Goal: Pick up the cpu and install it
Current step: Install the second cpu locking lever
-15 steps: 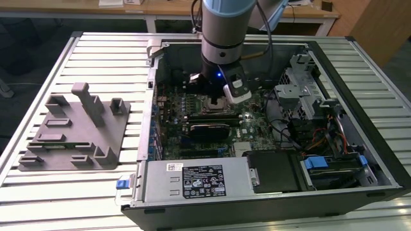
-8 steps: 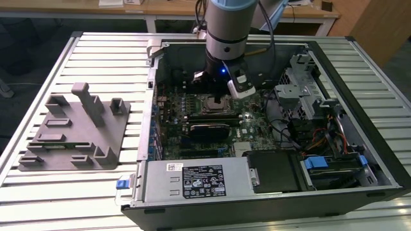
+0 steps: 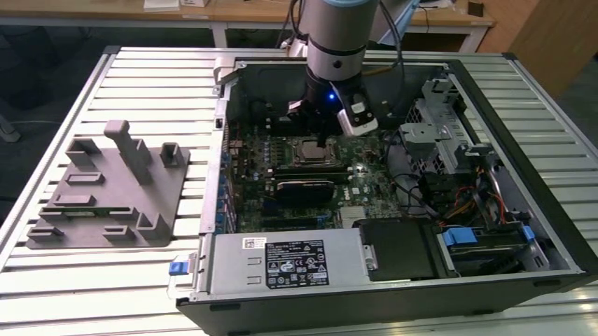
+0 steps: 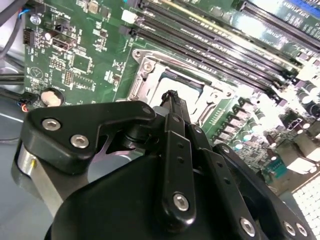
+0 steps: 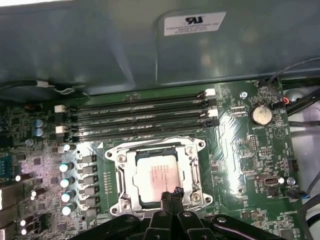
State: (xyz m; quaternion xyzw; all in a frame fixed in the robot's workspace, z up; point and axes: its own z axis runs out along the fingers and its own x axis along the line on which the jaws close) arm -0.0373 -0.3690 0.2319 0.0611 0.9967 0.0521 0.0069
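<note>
labels showing, small print not readable

a white printed sticker (image 5: 194, 22) is sitting on the grey metal case wall in the first wrist view; a black-and-white label (image 3: 295, 262) is lying on the silver power supply box (image 3: 280, 269).

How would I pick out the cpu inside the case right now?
Start at the open computer case, then the green motherboard on its floor. Below the row of long black memory slots sits a silver metal socket frame; the cpu is the pale square chip lying flat inside it, just beyond the claw.
</note>
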